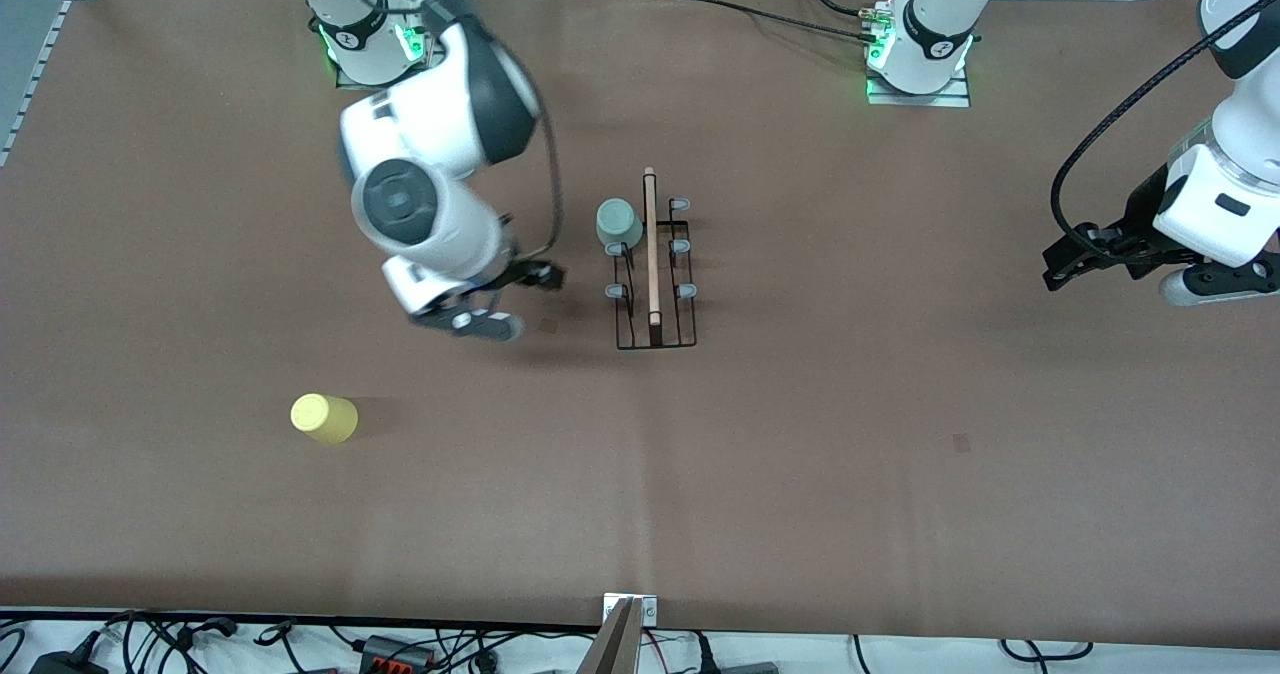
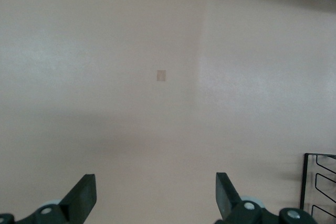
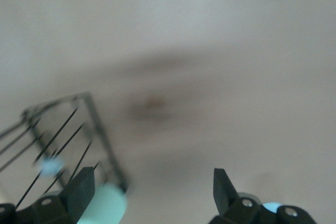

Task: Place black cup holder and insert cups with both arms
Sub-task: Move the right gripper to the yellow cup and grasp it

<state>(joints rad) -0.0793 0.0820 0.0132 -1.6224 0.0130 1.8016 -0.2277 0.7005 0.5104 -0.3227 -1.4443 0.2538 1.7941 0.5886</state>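
Note:
The black cup holder [image 1: 652, 264] stands mid-table, its wooden rod handle on top. A sage green cup [image 1: 619, 222] sits upside down on one of its prongs, on the side toward the right arm's end. A yellow cup [image 1: 323, 418] lies on the table nearer the front camera, toward the right arm's end. No light blue cup shows in the front view. My right gripper [image 1: 520, 286] is open and empty, well above the table beside the holder [image 3: 63, 135]. A blurred pale blue-green shape [image 3: 107, 205] lies by one finger; I cannot tell what it is. My left gripper [image 1: 1075, 259] is open and empty, over the left arm's end of the table.
The brown table cover has a small darker patch [image 2: 161, 75] under the left gripper [image 2: 155, 198]. A corner of the holder [image 2: 317, 187] shows in the left wrist view. Cables run along the table edge nearest the front camera [image 1: 400, 644].

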